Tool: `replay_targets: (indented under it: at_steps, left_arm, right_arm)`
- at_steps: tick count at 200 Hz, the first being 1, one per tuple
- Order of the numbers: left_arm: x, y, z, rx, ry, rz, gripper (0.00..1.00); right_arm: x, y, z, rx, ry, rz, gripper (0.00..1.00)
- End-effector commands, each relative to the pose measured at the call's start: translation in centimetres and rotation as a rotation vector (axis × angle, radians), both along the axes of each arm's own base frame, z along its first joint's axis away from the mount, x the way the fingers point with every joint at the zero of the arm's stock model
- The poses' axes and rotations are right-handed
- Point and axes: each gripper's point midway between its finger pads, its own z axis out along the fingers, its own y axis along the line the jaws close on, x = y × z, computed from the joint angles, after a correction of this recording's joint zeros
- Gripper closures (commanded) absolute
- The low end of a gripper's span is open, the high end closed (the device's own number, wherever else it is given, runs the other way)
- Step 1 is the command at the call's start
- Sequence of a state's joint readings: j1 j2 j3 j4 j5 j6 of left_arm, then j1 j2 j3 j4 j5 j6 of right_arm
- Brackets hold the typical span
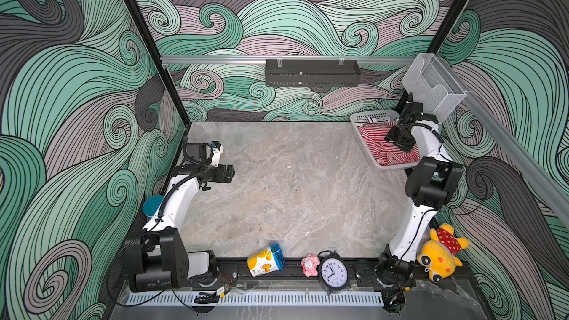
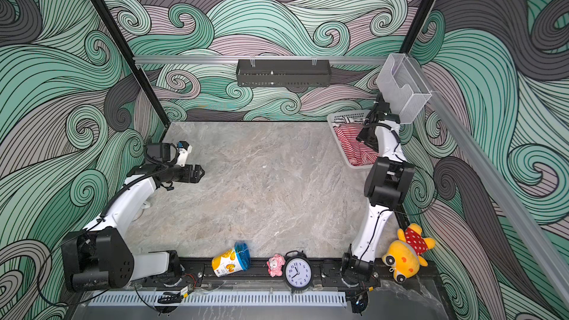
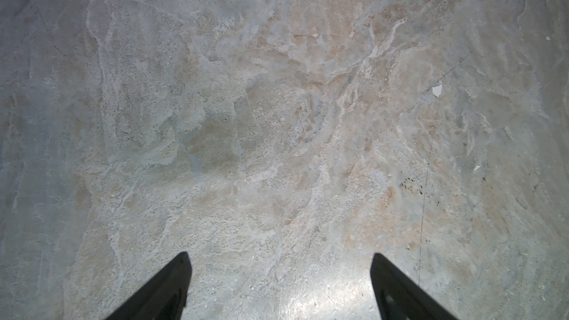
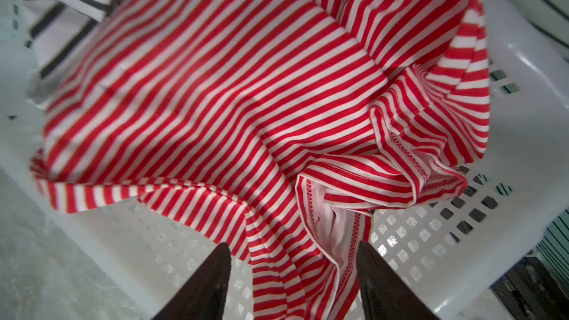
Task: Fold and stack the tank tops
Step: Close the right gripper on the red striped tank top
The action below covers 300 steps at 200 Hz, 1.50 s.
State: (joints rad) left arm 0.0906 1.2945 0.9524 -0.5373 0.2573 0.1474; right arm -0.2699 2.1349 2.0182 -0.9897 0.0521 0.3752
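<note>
Much too limp to push: pinch red-and-white tank top (image 4: 215, 93) at stitched hem (image 4: 308, 210), lower centre, with right gripper (image 4: 294, 244), jaws parted.

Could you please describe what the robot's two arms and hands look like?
The left arm and right arm have white shells with boxy black joints and black cables alongside, corrugated on the left. The left hand and right hand each have two dark, tapered fingers.

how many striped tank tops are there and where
2. The red-and-white striped tank top lies crumpled on top in the white plastic laundry basket; the black-and-white striped tank top peeks out past it at the basket's far end. More could be hidden beneath.
</note>
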Motion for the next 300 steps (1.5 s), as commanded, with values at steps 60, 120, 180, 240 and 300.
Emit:
replay_targets:
  at_steps: [60, 120, 180, 240, 300]
  left_arm:
    - [-0.6, 0.0, -0.7, -0.017, 0.038, 0.006, 0.07]
    - [-0.6, 0.0, -0.7, -0.016, 0.041, 0.007, 0.07]
    - [-0.5, 0.0, -1.1, -0.016, 0.051, 0.007, 0.07]
    - [-0.5, -0.1, -1.3, -0.019, 0.057, 0.008, 0.07]
    - [-0.4, -0.1, -1.3, -0.016, 0.058, 0.007, 0.07]
  right_arm:
    - [-0.9, -0.2, -6.5, 0.059, 0.156, -0.028, 0.32]
    - [-1.1, -1.3, -8.7, 0.067, 0.193, -0.074, 0.37]
    - [-1.2, -1.1, -7.5, 0.081, 0.167, -0.075, 0.96]
    - [-1.4, 0.3, 0.2, 0.089, -0.004, -0.055, 1.00]
    - [-2.7, 3.1, 11.5, 0.098, -0.265, -0.003, 1.00]
